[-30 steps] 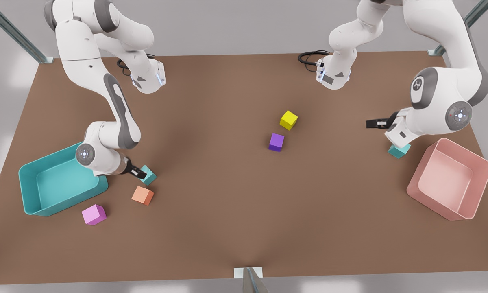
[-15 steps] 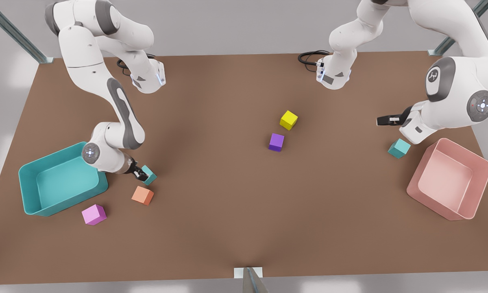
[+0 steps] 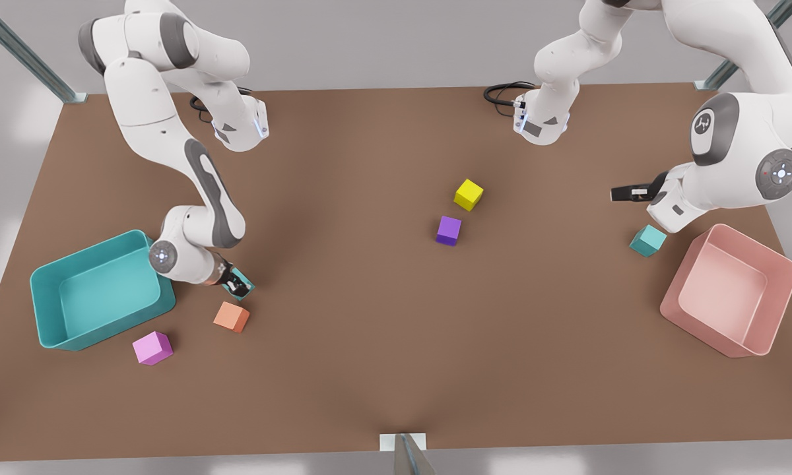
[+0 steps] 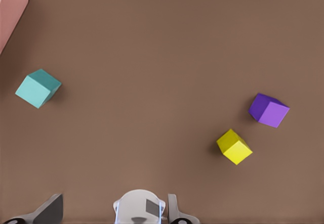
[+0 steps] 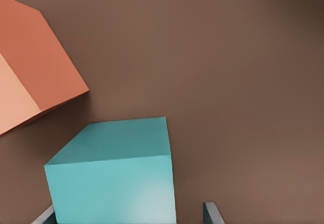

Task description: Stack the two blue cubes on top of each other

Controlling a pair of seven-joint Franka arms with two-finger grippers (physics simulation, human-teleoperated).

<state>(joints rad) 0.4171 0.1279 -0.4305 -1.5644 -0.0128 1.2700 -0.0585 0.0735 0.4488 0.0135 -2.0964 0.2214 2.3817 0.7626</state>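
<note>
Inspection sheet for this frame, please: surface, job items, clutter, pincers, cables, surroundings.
Surface: brown table, flat, no spills seen.
Job's things: two blue cubes, far apart, unstacked; one beside the teal bin, the other near the pink bin.
Clutter: orange cube, pink cube, purple cube, yellow cube.
Grippers: right pincer open, straddling the first blue cube; left pincer open, raised near the second.
Cables: black loops at the arm bases.
Surroundings: metal frame posts, grey floor.
</note>
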